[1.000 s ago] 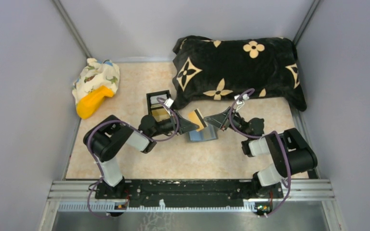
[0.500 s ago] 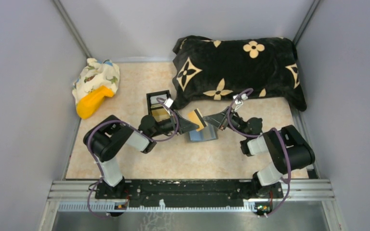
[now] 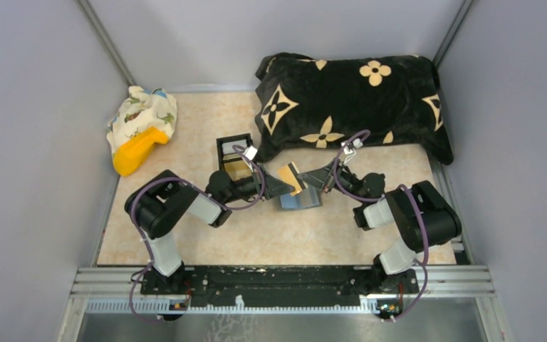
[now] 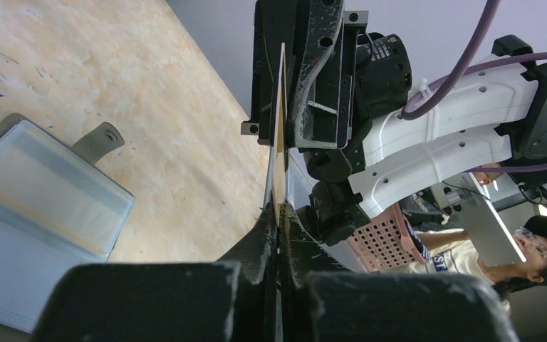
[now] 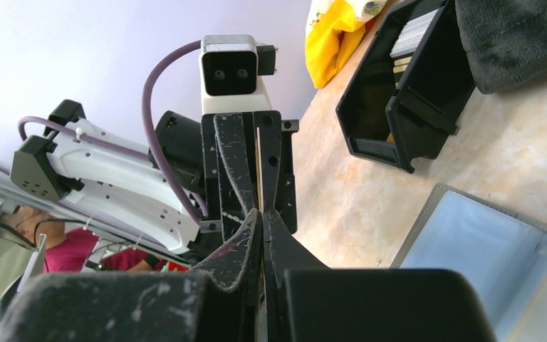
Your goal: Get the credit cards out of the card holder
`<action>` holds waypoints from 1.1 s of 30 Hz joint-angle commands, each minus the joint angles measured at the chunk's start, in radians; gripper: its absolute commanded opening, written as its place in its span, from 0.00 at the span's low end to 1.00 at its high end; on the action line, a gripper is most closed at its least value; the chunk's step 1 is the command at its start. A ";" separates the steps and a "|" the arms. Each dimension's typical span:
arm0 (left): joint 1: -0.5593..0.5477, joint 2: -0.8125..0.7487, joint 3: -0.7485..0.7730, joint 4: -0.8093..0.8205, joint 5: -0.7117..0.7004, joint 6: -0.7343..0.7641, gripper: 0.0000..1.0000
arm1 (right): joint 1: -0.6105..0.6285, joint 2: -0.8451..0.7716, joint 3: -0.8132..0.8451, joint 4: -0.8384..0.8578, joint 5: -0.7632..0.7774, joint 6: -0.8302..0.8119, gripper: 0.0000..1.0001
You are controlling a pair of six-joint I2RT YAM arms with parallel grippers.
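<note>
Black left pincer (image 3: pixel 278 184) is clamping one edge of an orange credit card (image 3: pixel 290 176), which is hanging above the grey card holder (image 3: pixel 300 200) lying open on the table (image 3: pixel 256 242). Right pincer (image 3: pixel 305 178) is clamping the opposite edge. Judging it light, stiff and slick, so edge grips are suiting it.

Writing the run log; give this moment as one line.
left gripper: shut on card | right gripper: shut on same card | card: held between both | card holder: lying open
</note>
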 commanded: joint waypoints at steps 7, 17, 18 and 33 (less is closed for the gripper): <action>-0.005 0.015 0.021 0.200 0.031 0.005 0.12 | 0.012 -0.009 0.048 0.130 -0.042 -0.027 0.00; 0.025 -0.216 -0.112 -0.102 0.008 0.207 0.52 | -0.022 -0.140 0.366 -0.660 -0.081 -0.503 0.00; 0.025 -0.247 -0.135 -0.137 0.003 0.236 0.52 | -0.021 -0.140 0.416 -0.756 -0.069 -0.573 0.00; 0.101 -0.705 -0.151 -0.848 -0.303 0.517 0.50 | 0.096 0.198 1.118 -1.576 -0.060 -1.208 0.00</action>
